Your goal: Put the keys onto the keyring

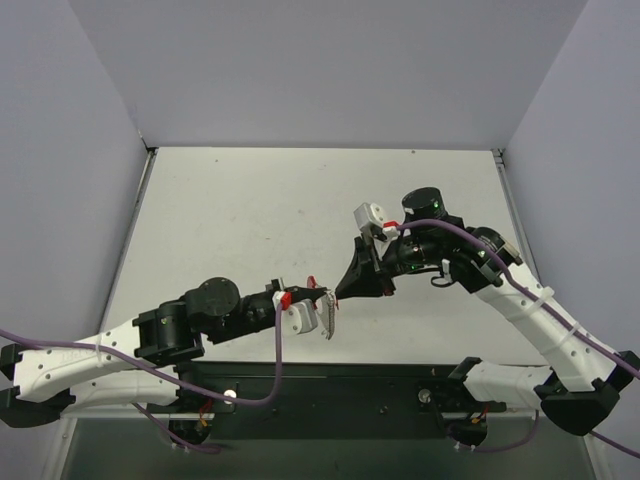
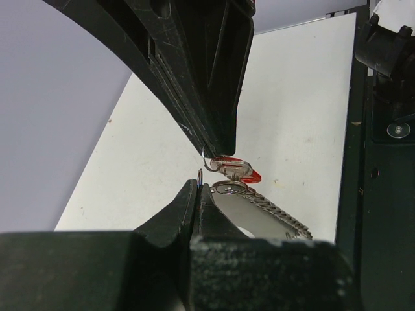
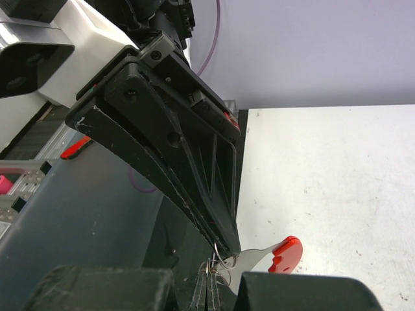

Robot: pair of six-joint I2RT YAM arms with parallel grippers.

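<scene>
Matte white table (image 1: 250, 220); left end effector (image 2: 206, 167) and right end effector (image 3: 217, 264) pinch red-looped keyring (image 2: 237, 170).

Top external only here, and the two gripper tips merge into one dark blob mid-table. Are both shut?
Observer: Yes; each wrist view shows its own fingertips pressed together, left gripper and right gripper alike.
Operator: What's between the tips?
Observer: A thin wire ring, clearest from the right wrist.
Operator: And the key?
Observer: A toothed silver blade, likely the key, runs away from the left tips, below the red piece.
</scene>
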